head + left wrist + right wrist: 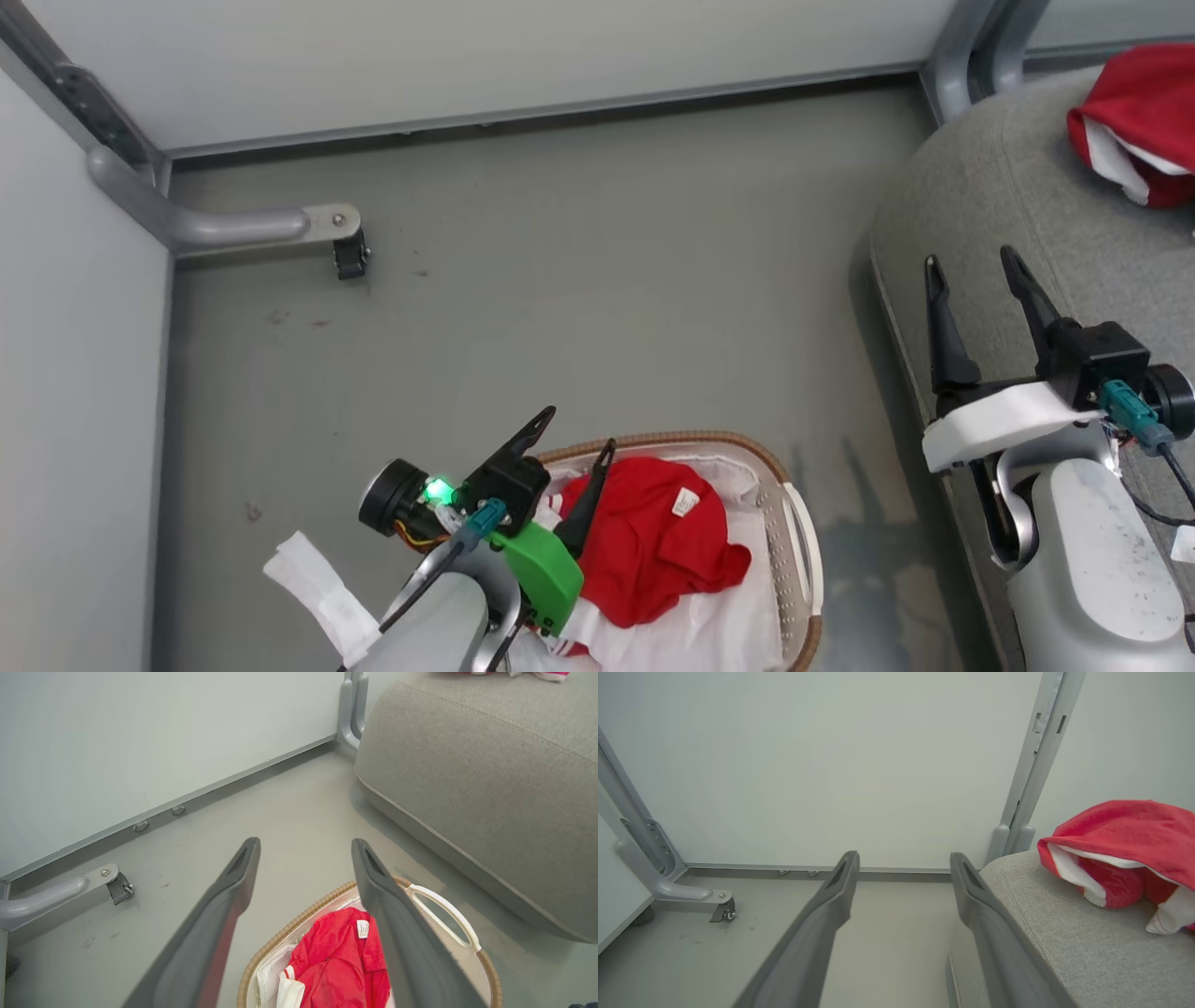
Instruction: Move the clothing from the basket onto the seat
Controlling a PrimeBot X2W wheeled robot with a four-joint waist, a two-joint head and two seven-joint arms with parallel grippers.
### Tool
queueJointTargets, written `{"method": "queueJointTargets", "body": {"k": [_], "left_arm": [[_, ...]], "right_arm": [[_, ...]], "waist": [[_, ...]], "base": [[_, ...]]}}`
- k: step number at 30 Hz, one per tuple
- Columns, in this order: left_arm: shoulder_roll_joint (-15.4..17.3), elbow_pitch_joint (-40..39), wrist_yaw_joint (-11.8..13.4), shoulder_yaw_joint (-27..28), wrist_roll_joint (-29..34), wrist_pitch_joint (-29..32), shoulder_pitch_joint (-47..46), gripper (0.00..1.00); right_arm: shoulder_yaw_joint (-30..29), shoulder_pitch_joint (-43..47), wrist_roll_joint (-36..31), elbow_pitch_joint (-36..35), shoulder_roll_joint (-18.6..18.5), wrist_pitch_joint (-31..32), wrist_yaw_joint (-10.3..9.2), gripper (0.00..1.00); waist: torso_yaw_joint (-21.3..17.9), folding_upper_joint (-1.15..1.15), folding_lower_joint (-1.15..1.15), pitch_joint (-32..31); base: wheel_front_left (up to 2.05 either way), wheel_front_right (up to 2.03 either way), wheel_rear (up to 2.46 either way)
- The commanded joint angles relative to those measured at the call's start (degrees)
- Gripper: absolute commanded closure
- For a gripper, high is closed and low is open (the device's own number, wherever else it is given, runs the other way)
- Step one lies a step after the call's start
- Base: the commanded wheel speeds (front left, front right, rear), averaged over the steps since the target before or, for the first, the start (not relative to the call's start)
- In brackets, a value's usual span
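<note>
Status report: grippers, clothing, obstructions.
Left gripper open above basket. Right gripper open at seat edge. One red garment in basket, second garment on seat. No obstruction seen.

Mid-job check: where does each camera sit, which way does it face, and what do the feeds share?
Head: on the head, looking down at floor, basket with clothing, and seat at right; left pincer and right pincer show.
Left wrist: on the left arm, looking along its open pincer over the basket toward the seat.
Right wrist: on the right arm, facing the wall past its open pincer; seat with a red garment at right.
Shared: head and left wrist both show the basket.
</note>
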Motion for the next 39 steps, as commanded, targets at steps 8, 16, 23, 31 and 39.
{"method": "queueJointTargets", "body": {"k": [8,16,23,31,39], "left_arm": [[0.3,12.2,-0.4,-8.9,-3.4,0.0,-10.2,0.00],[0.3,23.0,0.2,-15.8,-3.8,0.8,-16.4,0.00],[0.3,29.9,2.2,-17.3,-3.5,0.6,-20.9,0.00],[2.3,35.0,4.7,-17.7,-2.8,0.4,-25.0,0.00],[3.9,36.8,5.2,-17.6,-3.9,2.9,-25.7,0.00]], "right_arm": [[0.3,-5.2,2.0,-2.8,-0.2,-0.1,-0.07,0.00],[3.0,-9.7,6.4,-6.9,-0.2,-0.1,-0.07,0.00],[4.1,-12.1,8.9,-10.9,-0.2,-0.1,-0.07,0.00],[5.0,-13.0,12.1,-15.5,-0.2,-0.1,-0.07,0.00],[6.1,-12.2,13.7,-16.2,-0.2,-0.1,-0.07,0.00]], "waist": [[-8.0,0.00,0.00,20.2],[-11.8,0.00,0.00,29.6],[-14.5,0.00,0.00,34.9],[-16.8,0.00,0.00,38.5],[-18.5,0.00,0.00,39.4]], "base": [[0.00,0.00,0.00],[0.00,0.00,0.00],[0.00,0.00,0.00],[0.00,0.00,0.00],[0.00,0.00,0.00]]}}
